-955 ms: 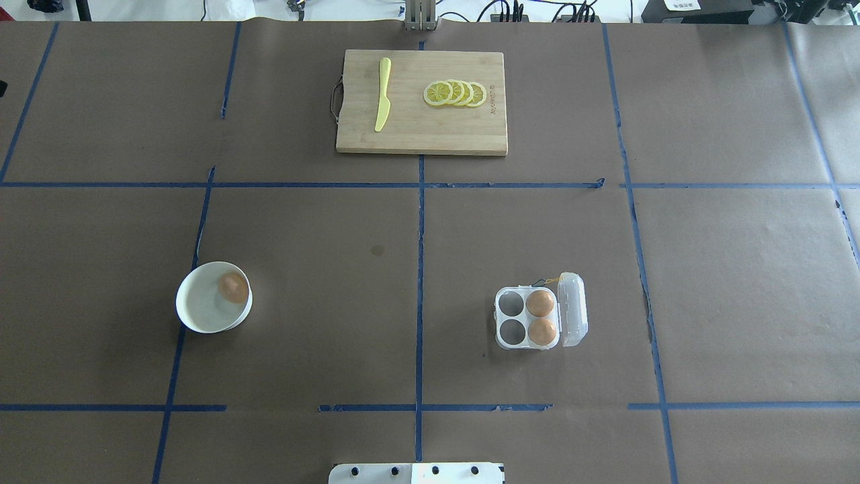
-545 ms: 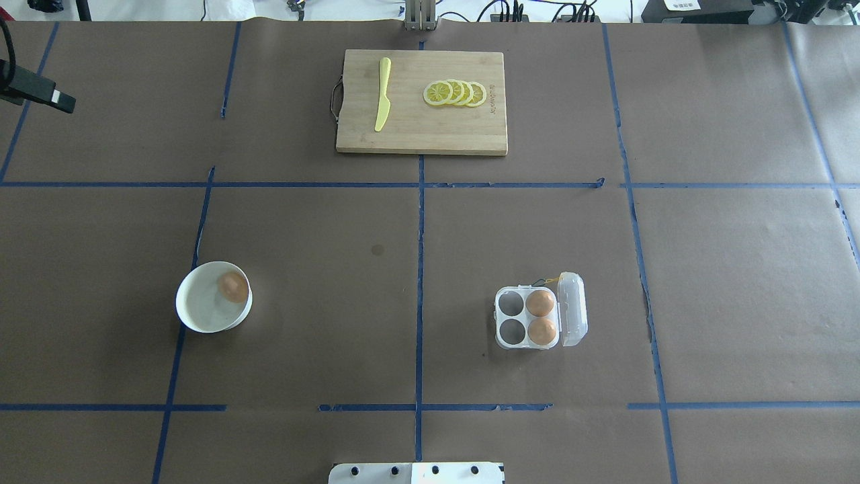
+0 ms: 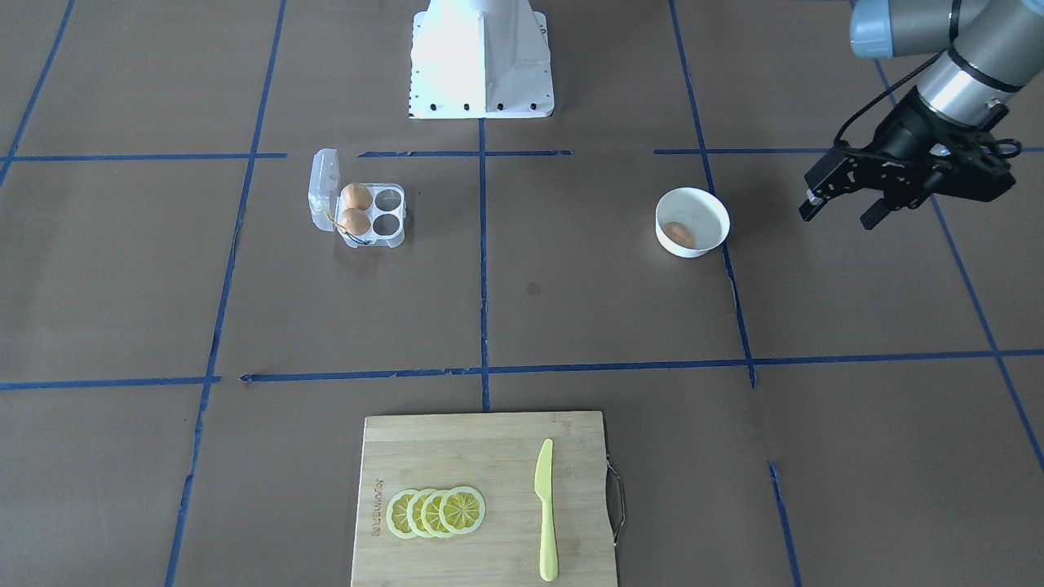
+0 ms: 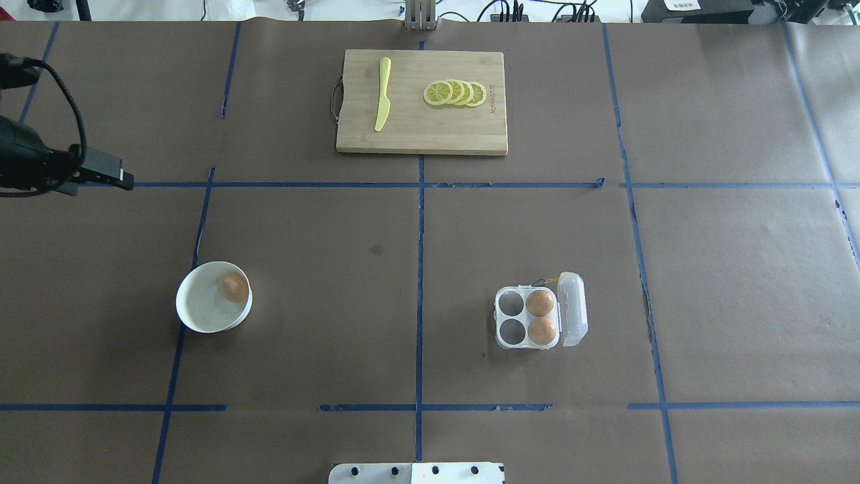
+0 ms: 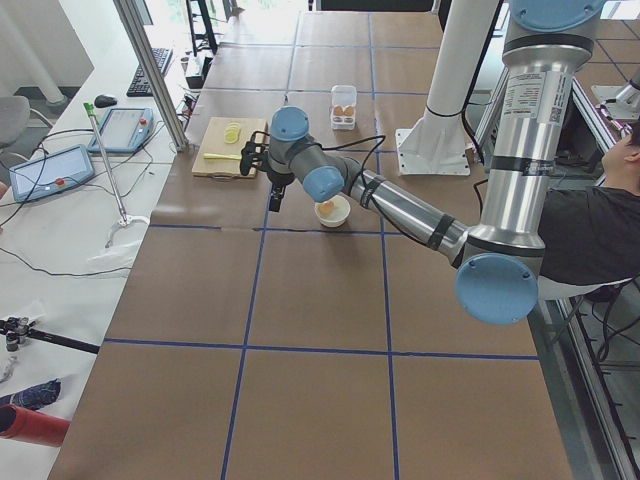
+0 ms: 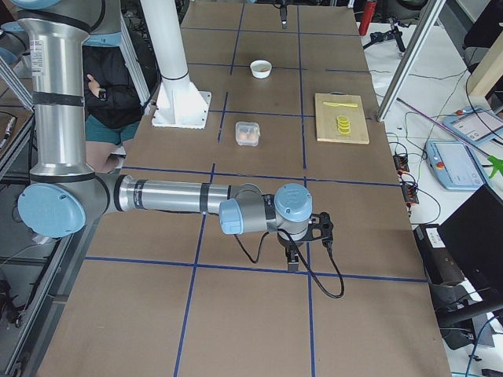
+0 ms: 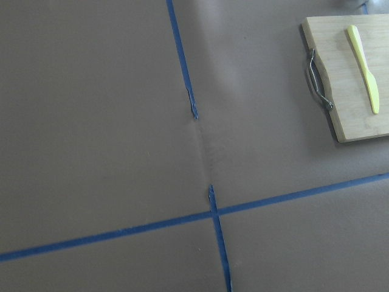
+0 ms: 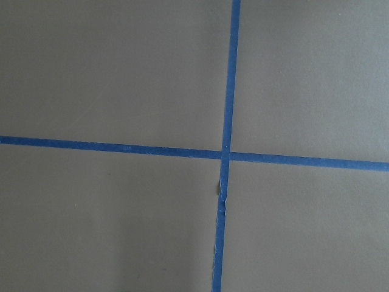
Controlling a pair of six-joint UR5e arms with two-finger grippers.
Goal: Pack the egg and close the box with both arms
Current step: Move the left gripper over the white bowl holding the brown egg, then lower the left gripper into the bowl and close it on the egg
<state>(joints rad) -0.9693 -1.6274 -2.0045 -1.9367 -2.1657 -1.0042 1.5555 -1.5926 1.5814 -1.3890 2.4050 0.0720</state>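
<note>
Over the bench's left edge: left claw, spread apart, empty. Next along, toward the robot-side edge, the egg in a white bowl. Light, smooth, brittle; better pinched gently across its middle. Past centre, the box, lid open, half filled. Right claw: cannot tell, apart or together.

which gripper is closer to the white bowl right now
Left. The left gripper hovers a little off the white bowl, toward the robot's left; the right gripper is far away on the other side, with the box between.
</note>
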